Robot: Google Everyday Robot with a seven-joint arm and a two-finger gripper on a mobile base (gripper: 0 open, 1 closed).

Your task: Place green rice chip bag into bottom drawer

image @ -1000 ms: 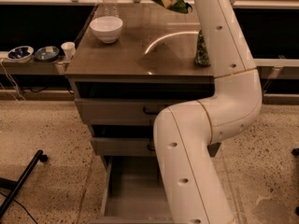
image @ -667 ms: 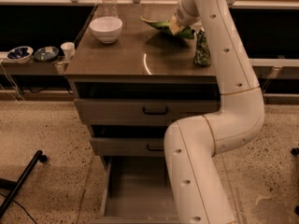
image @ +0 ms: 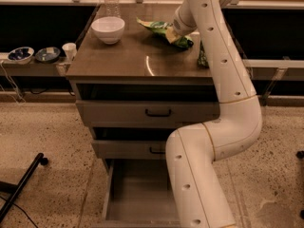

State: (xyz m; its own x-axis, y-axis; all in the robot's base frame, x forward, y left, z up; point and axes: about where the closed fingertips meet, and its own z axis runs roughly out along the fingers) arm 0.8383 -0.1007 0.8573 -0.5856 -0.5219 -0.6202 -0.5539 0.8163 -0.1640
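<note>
While the bottom drawer (image: 137,194) is standing open, the pincer (image: 183,32) is pinching the green rice chip bag (image: 159,28) above the tabletop (image: 123,61).

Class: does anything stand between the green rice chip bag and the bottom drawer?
The cabinet top and the upper drawers do. The gripper is at the green rice chip bag on the cabinet top; the bottom drawer stands pulled out below.
</note>
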